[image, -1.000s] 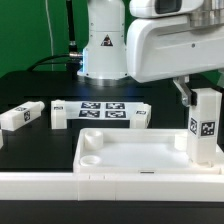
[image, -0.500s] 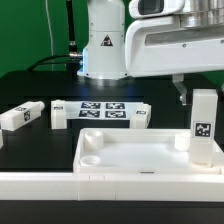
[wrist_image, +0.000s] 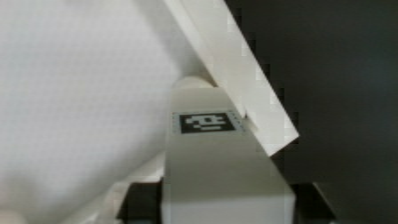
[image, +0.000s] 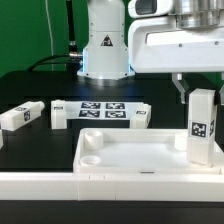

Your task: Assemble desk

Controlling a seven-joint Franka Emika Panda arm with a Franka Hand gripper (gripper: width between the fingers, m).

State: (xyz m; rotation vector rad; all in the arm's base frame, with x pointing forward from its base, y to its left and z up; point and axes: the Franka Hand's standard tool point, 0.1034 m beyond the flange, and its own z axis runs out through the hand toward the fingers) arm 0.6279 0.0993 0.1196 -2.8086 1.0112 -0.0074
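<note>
The white desk top (image: 130,150), a tray with a raised rim and round corner sockets (image: 92,138), lies at the front of the black table. My gripper (image: 203,98) is shut on a white tagged leg (image: 205,130) and holds it upright over the tray's end at the exterior view's right. I cannot tell whether its foot touches the tray. In the wrist view the leg (wrist_image: 208,140) sits between my fingers (wrist_image: 143,200), against the tray's rim (wrist_image: 231,60). Three loose legs lie behind: one at the far left (image: 20,115), one beside it (image: 58,113), one further right (image: 140,116).
The marker board (image: 100,110) lies flat behind the tray, between two of the loose legs. A low white border wall (image: 100,185) runs along the front edge. The robot's base (image: 102,50) stands at the back.
The held leg has turned in place and stays upright in my grip. The loose legs and the tray have not moved.
</note>
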